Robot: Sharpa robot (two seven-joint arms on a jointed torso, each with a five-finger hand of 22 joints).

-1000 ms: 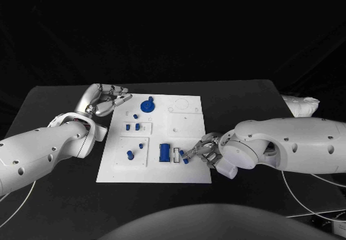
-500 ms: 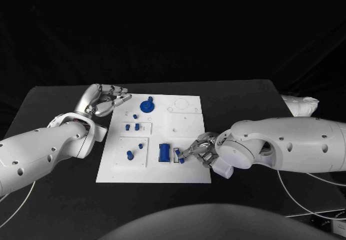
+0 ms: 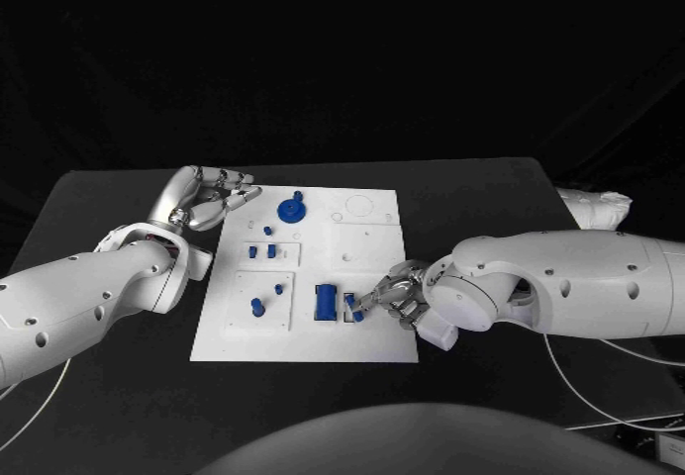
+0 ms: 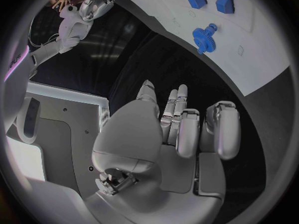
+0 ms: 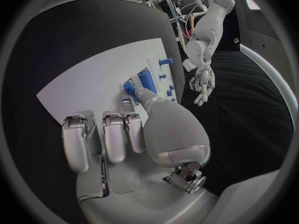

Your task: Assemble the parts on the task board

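Right hand (image 3: pixel 393 300) pinches a blue part (image 3: pixel 351 303) above the task board (image 3: pixel 374 234) slot; left hand (image 3: pixel 214 196) partly curled.

Legible markings: none found.
I can read no text, label, brand, number or sign on the task board (image 3: pixel 364 257), on its blue parts (image 3: pixel 326 301), or on either hand from any of my camera views.

The task board (image 3: pixel 374 237) lies mid-table (image 3: pixel 471 188), left hand (image 3: pixel 212 198) beside its far-left corner.
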